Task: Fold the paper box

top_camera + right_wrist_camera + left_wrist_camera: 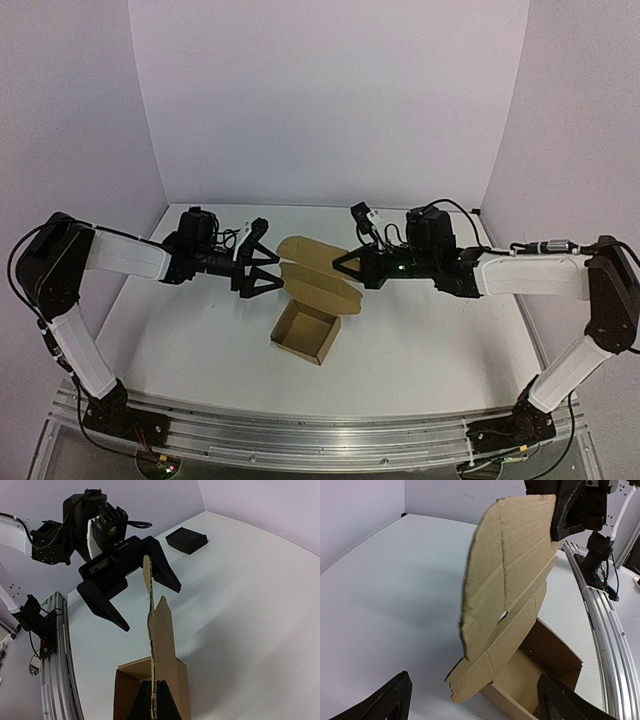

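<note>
Three pale walls (320,100) enclose the white table (200,330) bearing the paper box (305,335).

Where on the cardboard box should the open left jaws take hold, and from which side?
Probably the free rounded edge of the upright flap, approached from the robot's left. The flap stands on edge above the open box, thin enough to slip between the open left jaws, while the right jaws pinch its opposite side.

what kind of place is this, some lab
Probably a robotics test booth: plain white walls close in a white table, a left arm and right arm stand on a metal rail, with one paper box between them.
</note>
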{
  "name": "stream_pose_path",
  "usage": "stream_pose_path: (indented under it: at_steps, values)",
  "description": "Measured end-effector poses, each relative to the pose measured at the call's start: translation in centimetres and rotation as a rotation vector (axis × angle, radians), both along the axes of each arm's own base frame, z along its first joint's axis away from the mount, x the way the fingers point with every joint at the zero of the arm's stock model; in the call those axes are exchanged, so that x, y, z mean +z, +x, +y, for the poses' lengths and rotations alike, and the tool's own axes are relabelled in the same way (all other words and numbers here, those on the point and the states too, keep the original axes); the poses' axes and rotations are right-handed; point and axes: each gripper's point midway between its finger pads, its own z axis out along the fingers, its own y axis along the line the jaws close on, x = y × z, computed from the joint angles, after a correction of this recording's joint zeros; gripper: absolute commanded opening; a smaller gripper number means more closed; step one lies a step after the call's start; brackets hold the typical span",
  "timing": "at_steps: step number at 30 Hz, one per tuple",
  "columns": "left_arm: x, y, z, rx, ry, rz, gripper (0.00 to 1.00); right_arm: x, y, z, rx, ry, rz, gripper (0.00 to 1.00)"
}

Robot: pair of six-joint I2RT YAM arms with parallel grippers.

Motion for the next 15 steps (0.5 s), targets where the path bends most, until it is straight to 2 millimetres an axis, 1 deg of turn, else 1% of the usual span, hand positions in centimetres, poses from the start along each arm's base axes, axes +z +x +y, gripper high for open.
stream_pose_path:
  at_steps: [2,3,4,6,10,12,15]
  values:
    - [0.0,-0.2,-0.1,-0.012,-0.011,-0.003,0.77,0.4,0.0,0.1,0.005,0.020,0.002,0.00]
    - [-0.2,-0.3,-0.2,-0.016,-0.013,-0.002,0.71,0.6,0.0,0.2,0.008,0.029,0.002,0.00]
    - [-0.4,-0.3,-0.3,-0.021,-0.014,-0.002,0.64,0.8,0.0,0.2,0.008,0.036,0.001,0.00]
    - [-0.7,-0.4,-0.4,-0.029,-0.016,0.002,0.47,1.0,0.1,0.2,0.006,0.048,-0.001,0.00]
    - [-1.2,-0.8,-0.5,-0.039,-0.017,0.009,0.24,1.1,0.2,0.1,0.001,0.056,0.008,0.00]
    - [-1.4,-0.8,-0.5,-0.039,-0.018,0.009,0.20,1.0,0.3,0.0,-0.004,0.055,0.011,0.00]
    - [-1.6,-1.0,-0.5,-0.033,-0.019,0.014,0.09,0.7,0.4,-0.1,-0.012,0.052,0.017,0.00]
